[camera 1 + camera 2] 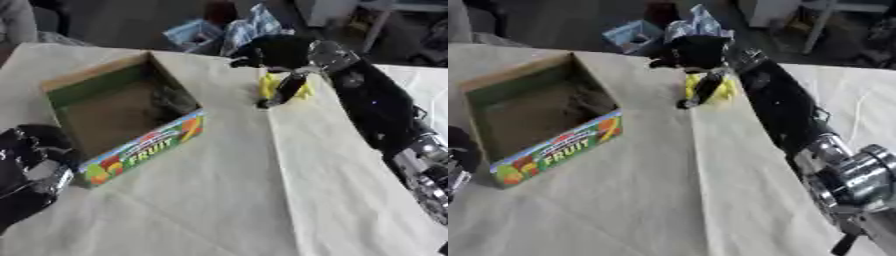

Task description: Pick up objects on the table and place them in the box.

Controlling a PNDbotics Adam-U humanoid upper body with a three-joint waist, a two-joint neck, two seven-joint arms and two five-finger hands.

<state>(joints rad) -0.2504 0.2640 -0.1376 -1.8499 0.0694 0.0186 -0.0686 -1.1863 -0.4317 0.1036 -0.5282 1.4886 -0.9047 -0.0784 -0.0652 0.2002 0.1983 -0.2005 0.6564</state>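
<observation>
An open cardboard box (140, 150) with "FRUIT" printed on its front stands on the left of the cloth-covered table (262, 200). A dark, shiny thing (173, 102) lies inside it against the far right wall. At the far edge of the table sits a small yellow object (302, 90). My right hand (276, 52) is over it, one finger (282, 92) running down across its front to the cloth, the hand open. My left hand (31, 170) hovers relaxed at the lower left, just beside the box's near corner.
My right forearm (785, 110) stretches from the lower right across the table. Beyond the far edge, on the floor, are a crinkled blue-and-silver bag (697, 22) and a light blue box (627, 35). A second, whiter table (420, 85) adjoins on the right.
</observation>
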